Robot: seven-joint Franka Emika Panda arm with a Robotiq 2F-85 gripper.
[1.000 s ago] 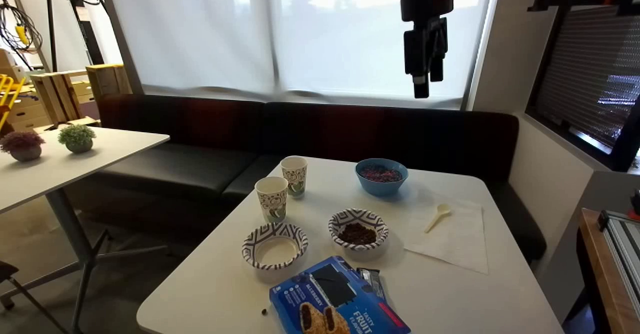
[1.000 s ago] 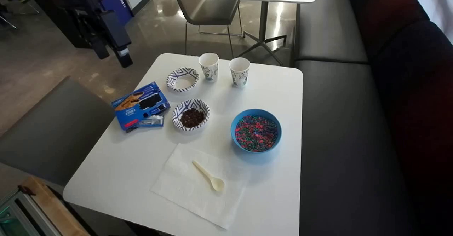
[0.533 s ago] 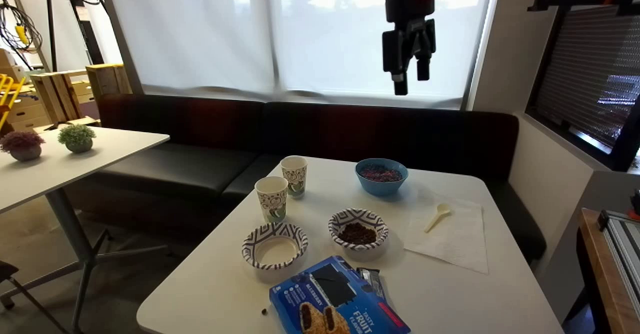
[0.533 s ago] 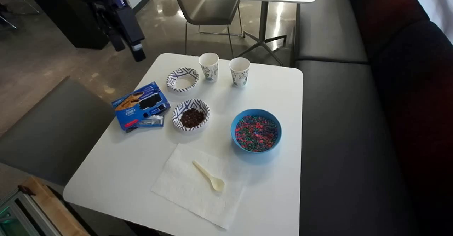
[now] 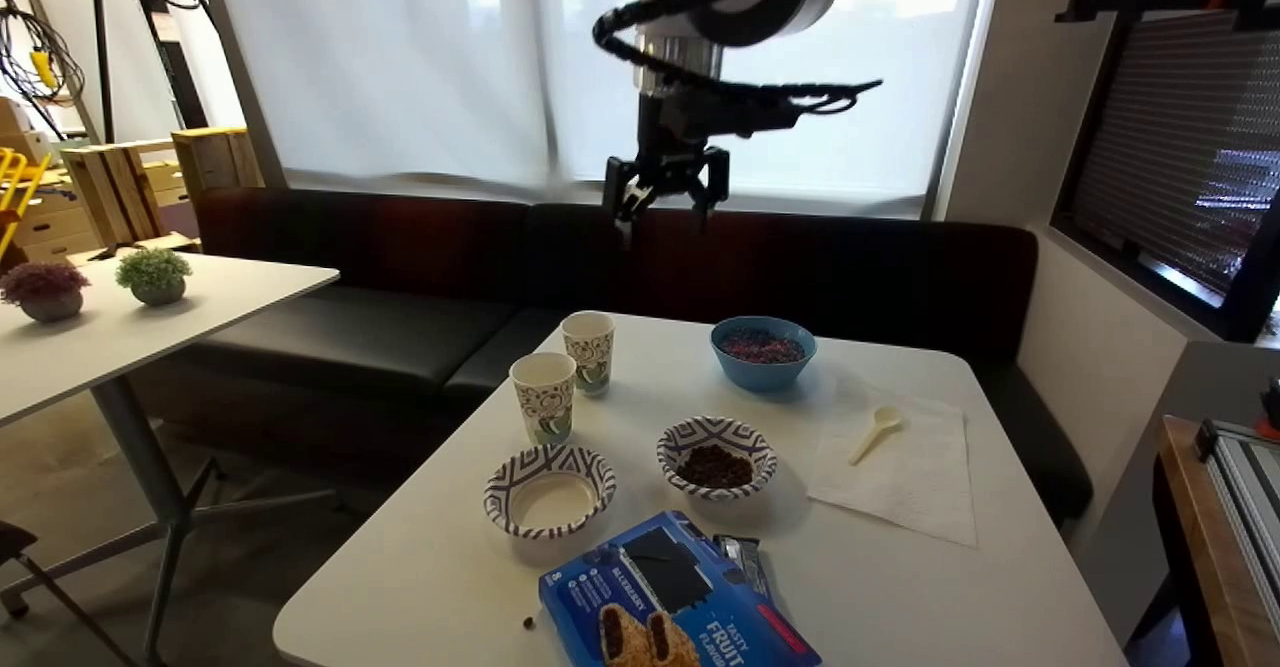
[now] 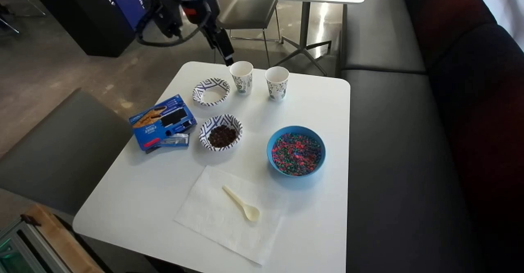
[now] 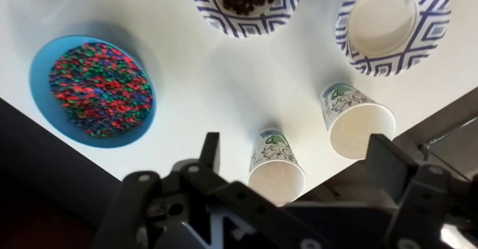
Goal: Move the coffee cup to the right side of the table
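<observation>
Two similar tapered white paper cups with grey-green markings stand upright on the white table. One cup stands beside the empty patterned bowl; it also shows in the wrist view. The other cup stands closer to the bench; it also shows in the wrist view. I cannot tell surely which is the coffee cup. My gripper is open and empty, above the table. In the wrist view its fingers are wide apart, with the bench-side cup between them in the picture, apparently untouched.
A blue bowl of coloured bits stands near the bench edge. A patterned bowl with brown bits, an empty patterned bowl, a blue box and a napkin with a spoon lie on the table.
My gripper has come down and across toward the two cups. It has turned, so both spread fingers now show side by side in an exterior view. The table's objects have not moved.
</observation>
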